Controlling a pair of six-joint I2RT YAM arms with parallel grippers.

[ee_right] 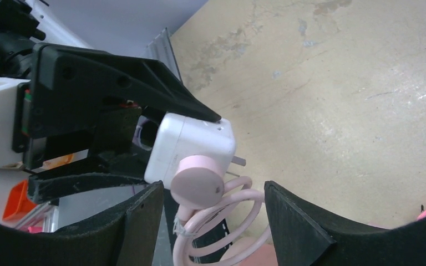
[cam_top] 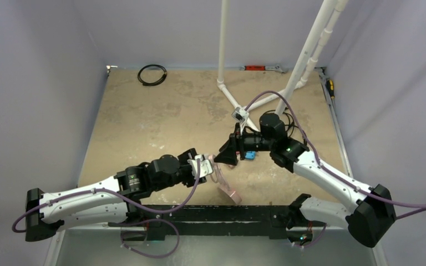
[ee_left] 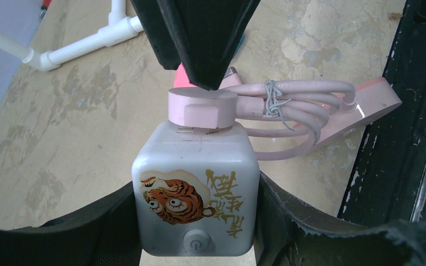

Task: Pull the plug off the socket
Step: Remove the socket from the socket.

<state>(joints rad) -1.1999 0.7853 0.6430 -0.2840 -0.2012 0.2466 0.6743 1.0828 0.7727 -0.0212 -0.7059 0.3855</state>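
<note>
My left gripper (ee_left: pixel 196 216) is shut on the socket (ee_left: pixel 194 183), a white-grey cube with a tiger sticker and a power button, held above the table. The pink plug (ee_left: pixel 202 108) sits in the cube's far face, its prongs partly showing. Its coiled pink cable (ee_left: pixel 299 108), tied with a wire, runs to a flat pink piece (ee_left: pixel 377 100) lying by the table's near edge. My right gripper (ee_right: pixel 211 216) is open. Its fingers (ee_right: pixel 138 221) stand either side of the plug (ee_right: pixel 198 187) and cable, not touching. In the top view both grippers meet at the socket (cam_top: pixel 204 164).
A white pipe frame (cam_top: pixel 238 105) stands behind the right arm. A black cable coil (cam_top: pixel 152 74) lies at the far left. A black rail (cam_top: pixel 216 213) runs along the near edge. A small blue part (cam_top: pixel 250 155) sits under the right wrist.
</note>
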